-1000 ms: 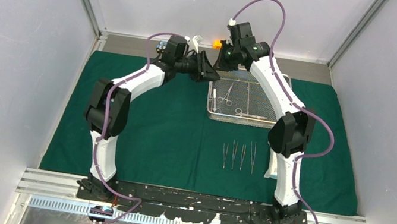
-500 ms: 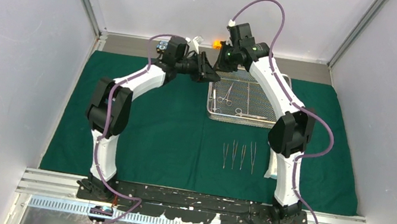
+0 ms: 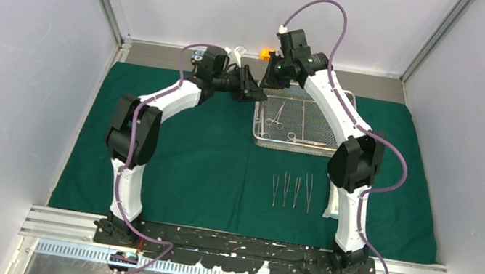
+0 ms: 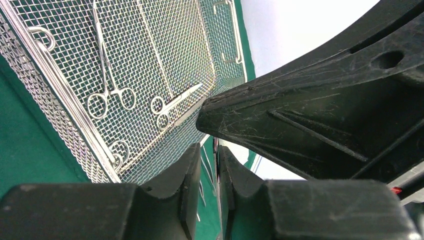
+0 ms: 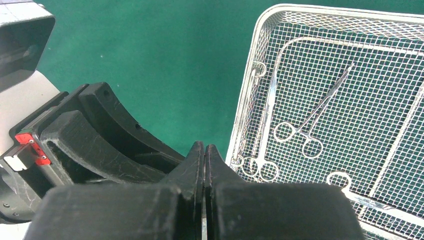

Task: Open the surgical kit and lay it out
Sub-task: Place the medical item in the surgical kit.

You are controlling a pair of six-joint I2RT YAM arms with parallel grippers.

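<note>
1. Meeting tip to tip over the dark green cloth wrap [image 3: 206, 161], just beside the rectangular silver wire-mesh tray [image 3: 312, 122].
2. Narrowed the left gripper [image 4: 216, 150] to a thin slit within the last second; cannot tell whether anything sits inside.
3. Kept the right gripper [image 5: 204, 150] clenched tight.
4. Probably a handover starting.
5. Still waiting in the tray: steel forceps [image 5: 305, 125] and scissors [image 4: 175, 102]; already rowed on the cloth: four slim steel instruments [image 3: 291, 190].
</note>
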